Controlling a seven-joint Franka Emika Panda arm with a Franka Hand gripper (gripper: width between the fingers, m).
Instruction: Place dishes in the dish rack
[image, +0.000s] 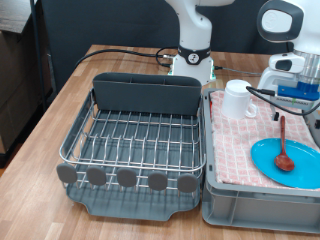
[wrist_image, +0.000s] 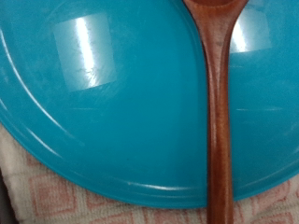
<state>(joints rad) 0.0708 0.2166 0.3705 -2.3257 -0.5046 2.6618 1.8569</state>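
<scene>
Your dish rack (image: 135, 140) sits bare on the tabletop (image: 60, 90). The plate (image: 290, 165), mug (image: 237, 98) and wooden spoon (image: 282, 145) lie in the crate (image: 240, 195). Finger state: you cannot tell. Risk: the spoon rests across the plate, so lifting either could drag or tip the other.

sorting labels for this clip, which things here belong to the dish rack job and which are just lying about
Job:
dish rack
plate
wooden spoon
mug
gripper above the crate

Lying about:
checked cloth
grey crate
wooden table
</scene>
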